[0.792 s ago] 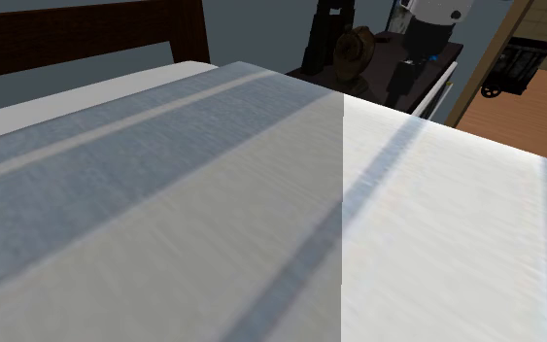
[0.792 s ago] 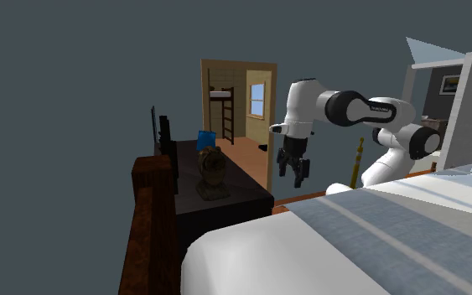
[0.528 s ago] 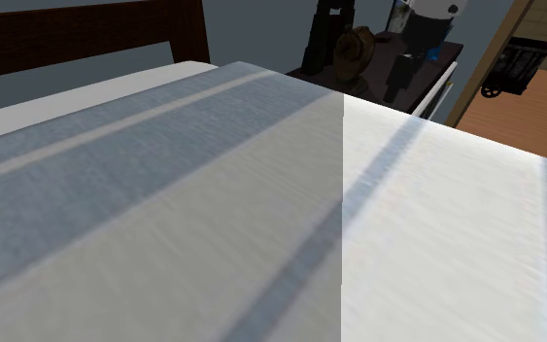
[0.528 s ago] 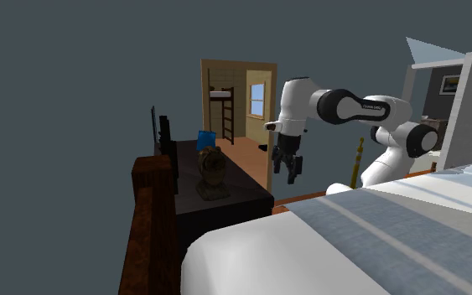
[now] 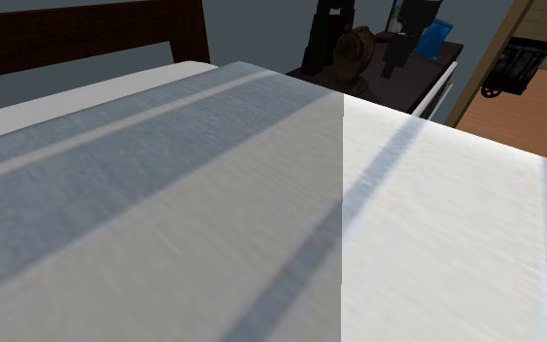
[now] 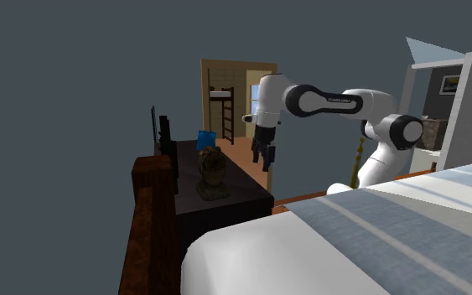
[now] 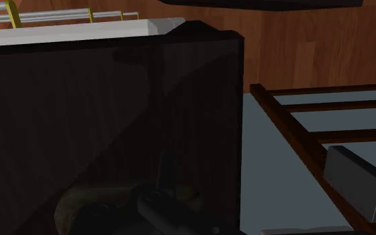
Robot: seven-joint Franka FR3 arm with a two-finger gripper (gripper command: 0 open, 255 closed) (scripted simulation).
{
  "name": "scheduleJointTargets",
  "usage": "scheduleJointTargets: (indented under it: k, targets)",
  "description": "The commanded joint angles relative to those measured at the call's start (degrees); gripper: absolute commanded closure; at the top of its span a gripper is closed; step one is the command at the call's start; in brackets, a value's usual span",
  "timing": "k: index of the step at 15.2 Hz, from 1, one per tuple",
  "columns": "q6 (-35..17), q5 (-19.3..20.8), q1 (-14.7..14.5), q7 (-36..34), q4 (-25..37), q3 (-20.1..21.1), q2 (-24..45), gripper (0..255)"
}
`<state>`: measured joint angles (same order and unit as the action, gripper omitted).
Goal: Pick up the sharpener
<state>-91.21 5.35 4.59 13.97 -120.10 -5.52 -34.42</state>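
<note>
On the dark nightstand (image 5: 412, 78) beside the bed stands a brown, lumpy thing with a dark crank-like part, which I take for the sharpener (image 5: 356, 49) (image 6: 213, 173). It also lies at the near edge of the wrist view, sharpener (image 7: 106, 208), on the dark nightstand top (image 7: 113, 120). My black gripper (image 6: 265, 157) (image 5: 394, 55) hangs above the nightstand's doorway end. It is to the right of the sharpener in both exterior views and apart from it. Its fingers look open and hold nothing.
A blue object (image 5: 437, 37) (image 6: 206, 138) and tall black items (image 5: 324, 34) (image 6: 163, 134) share the nightstand. The striped bed (image 5: 213, 214) and dark headboard (image 5: 86, 34) lie alongside. Beyond are a wooden floor (image 7: 306, 53) and an open doorway (image 6: 238, 113).
The arm has swung from right of the doorway to in front of it, toward the nightstand, to the second exterior view's left. In the shoulder view the hand moved left and uncovered the blue object.
</note>
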Motion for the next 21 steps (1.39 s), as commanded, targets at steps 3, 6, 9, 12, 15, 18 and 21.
scheduleJointTargets:
  k: [3, 6, 9, 12, 15, 18, 21]
  targets:
    - [-0.6, 1.1, 0.9, 3.8, 6.7, -3.4, 6.5, 0]
    - [-0.7, 1.3, 1.5, 6.6, 12.2, -6.0, 11.5, 0]
    - [-0.5, 0.9, 2.1, 9.6, 18.4, -8.5, 16.9, 0]
    - [0.2, -0.1, 2.9, 12.8, 25.4, -11.0, 22.7, 0]
    - [1.5, -2.0, 4.0, 16.1, 33.5, -13.5, 29.2, 0]
    - [3.7, -4.8, 5.9, 19.6, 43.1, -15.8, 36.5, 0]
    - [2.6, -5.3, 6.5, 20.2, 43.1, -16.2, 37.7, 0]
